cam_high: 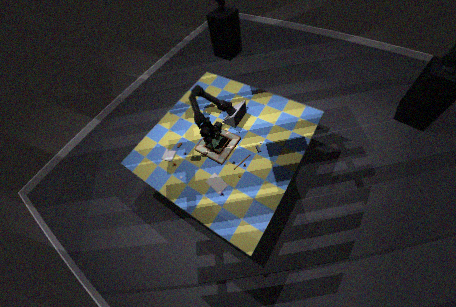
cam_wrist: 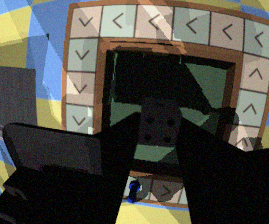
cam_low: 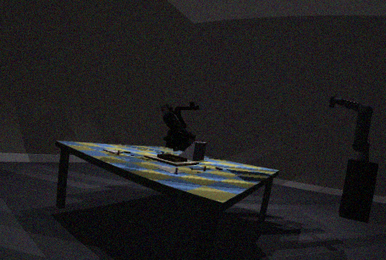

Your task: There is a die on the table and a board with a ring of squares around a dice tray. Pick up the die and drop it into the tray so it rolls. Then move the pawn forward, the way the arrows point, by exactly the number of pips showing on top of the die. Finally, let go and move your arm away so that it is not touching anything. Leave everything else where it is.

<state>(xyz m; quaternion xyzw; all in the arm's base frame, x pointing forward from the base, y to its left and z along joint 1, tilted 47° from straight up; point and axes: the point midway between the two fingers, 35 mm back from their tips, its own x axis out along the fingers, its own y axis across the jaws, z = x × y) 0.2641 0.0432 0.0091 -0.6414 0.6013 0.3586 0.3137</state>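
Note:
My gripper (cam_wrist: 157, 120) (cam_high: 214, 135) (cam_low: 177, 143) is shut on a dark die (cam_wrist: 159, 121) and holds it above the green dice tray (cam_wrist: 211, 83) (cam_high: 216, 143). The board (cam_wrist: 118, 20) (cam_high: 210, 154) (cam_low: 169, 159) has a ring of pale squares with arrows around the tray. A small blue pawn (cam_wrist: 133, 189) stands on a square on the near side of the ring, seen between my fingers in the wrist view. The die's top face shows four pips.
A grey upright box (cam_high: 236, 113) (cam_low: 199, 150) stands just behind the board. A white card (cam_high: 169, 155), a grey card (cam_high: 218, 183) and small bits lie on the chequered table. Other arms on pedestals (cam_high: 223, 30) (cam_low: 359, 174) stand off the table.

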